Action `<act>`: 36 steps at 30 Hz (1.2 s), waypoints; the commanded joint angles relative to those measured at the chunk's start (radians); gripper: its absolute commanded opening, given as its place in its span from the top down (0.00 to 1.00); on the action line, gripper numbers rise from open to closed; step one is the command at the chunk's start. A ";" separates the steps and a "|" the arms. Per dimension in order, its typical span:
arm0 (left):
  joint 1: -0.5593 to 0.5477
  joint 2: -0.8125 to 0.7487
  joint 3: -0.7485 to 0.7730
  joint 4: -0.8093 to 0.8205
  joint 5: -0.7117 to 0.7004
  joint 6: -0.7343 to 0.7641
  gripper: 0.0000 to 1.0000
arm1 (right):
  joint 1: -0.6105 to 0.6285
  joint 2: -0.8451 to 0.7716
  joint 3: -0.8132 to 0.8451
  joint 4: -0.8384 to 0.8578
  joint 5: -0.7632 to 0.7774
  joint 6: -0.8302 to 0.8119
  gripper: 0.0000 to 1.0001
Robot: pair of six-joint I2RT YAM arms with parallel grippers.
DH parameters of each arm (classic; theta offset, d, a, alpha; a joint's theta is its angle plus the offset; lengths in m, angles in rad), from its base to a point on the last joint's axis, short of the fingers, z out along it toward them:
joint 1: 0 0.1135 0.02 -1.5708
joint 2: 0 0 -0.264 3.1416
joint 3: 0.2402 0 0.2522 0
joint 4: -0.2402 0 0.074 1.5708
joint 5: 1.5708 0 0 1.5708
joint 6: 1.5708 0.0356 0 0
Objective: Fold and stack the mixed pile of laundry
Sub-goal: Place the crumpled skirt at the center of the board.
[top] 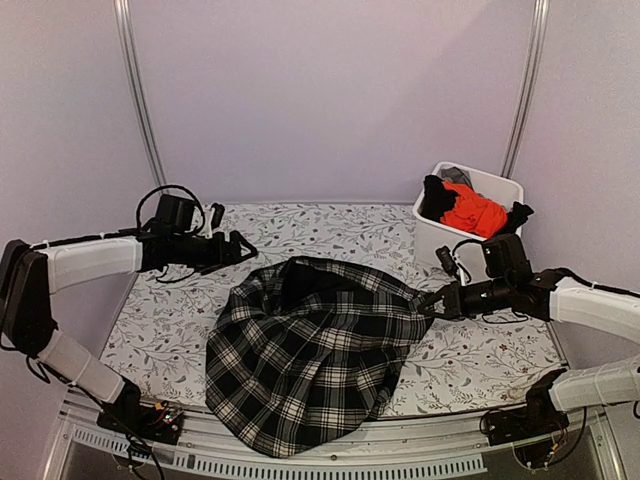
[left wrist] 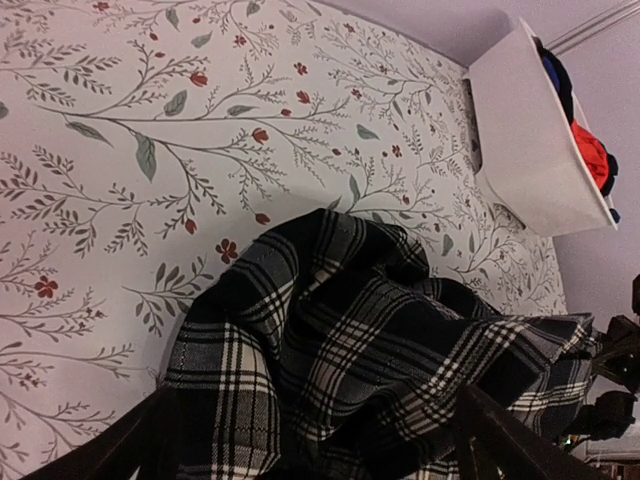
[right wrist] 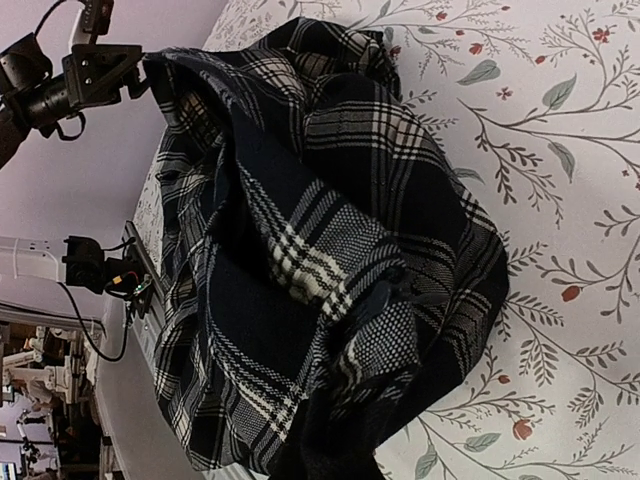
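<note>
A: Left gripper (top: 243,247)?
B: Jaws spread, empty, just beside the plaid garment (top: 310,350).
A: Right gripper (top: 428,303)?
B: Pinching that garment's edge; the orange-red garment (top: 474,212) lies in the bin (top: 438,238) behind it.

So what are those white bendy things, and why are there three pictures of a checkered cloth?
Those are two robot arms. Each ends in a gripper, a hand with just two fingers. The big picture comes from a camera above and behind the arms. The other two come from small cameras on the wrists, so each shows what that hand is looking at.

On the table lies a floral tablecloth, and on it a black-and-white plaid garment. At the back right stands a white bin holding an orange-red garment and some dark garments.

The right gripper is shut, pinching the plaid garment's edge. The left gripper is open and holds nothing; it hangs beside the plaid garment's far corner. The robot's job is to fold these clothes and stack them.
</note>
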 commanded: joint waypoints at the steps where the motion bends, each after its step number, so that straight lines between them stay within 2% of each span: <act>1: -0.077 -0.009 -0.039 0.049 0.031 0.050 0.09 | -0.013 0.019 0.001 0.010 0.095 -0.008 1.00; 7: -0.143 -0.163 -0.187 0.075 -0.022 0.021 0.21 | -0.025 0.044 0.008 0.023 0.099 -0.023 1.00; 11: -0.191 -0.218 -0.238 0.074 -0.042 0.017 0.34 | -0.026 0.042 0.019 0.034 0.094 -0.023 1.00; 17: -0.256 -0.122 -0.192 0.062 -0.094 0.032 0.54 | -0.026 0.043 0.031 0.048 0.080 -0.023 1.00; 27: -0.333 0.092 -0.077 0.037 -0.165 0.029 0.62 | -0.028 0.023 0.042 0.043 0.080 -0.021 1.00; 31: -0.337 0.140 -0.028 0.004 -0.238 0.012 0.76 | -0.028 0.016 0.046 0.041 0.082 -0.024 1.00; 35: -0.324 0.121 0.022 -0.043 -0.339 0.017 1.00 | -0.029 0.006 0.071 0.024 0.095 -0.034 1.00; 36: -0.317 0.105 0.034 -0.056 -0.353 0.018 1.00 | -0.030 0.004 0.082 0.014 0.103 -0.041 1.00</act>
